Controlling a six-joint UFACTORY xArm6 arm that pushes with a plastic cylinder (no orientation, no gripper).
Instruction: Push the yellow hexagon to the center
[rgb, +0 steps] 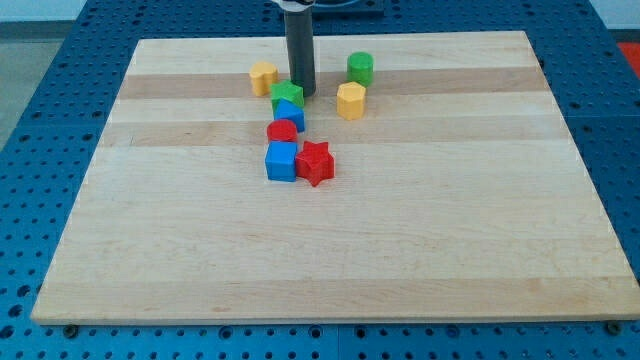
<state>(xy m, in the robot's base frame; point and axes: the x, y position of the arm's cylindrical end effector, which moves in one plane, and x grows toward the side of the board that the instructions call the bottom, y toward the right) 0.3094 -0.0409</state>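
Our tip (300, 94) sits at the far side, and the yellow hexagonal wooden block (351, 101) lies just right of it (no jaws here, merely a bare rod), far of centre.

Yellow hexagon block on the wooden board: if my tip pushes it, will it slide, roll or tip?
The yellow hexagon block sits flat and squat on the smooth wooden board, so it will probably slide, not roll or tip. An off-centre push would likely spin it. My tip is to its left, by the green star block.
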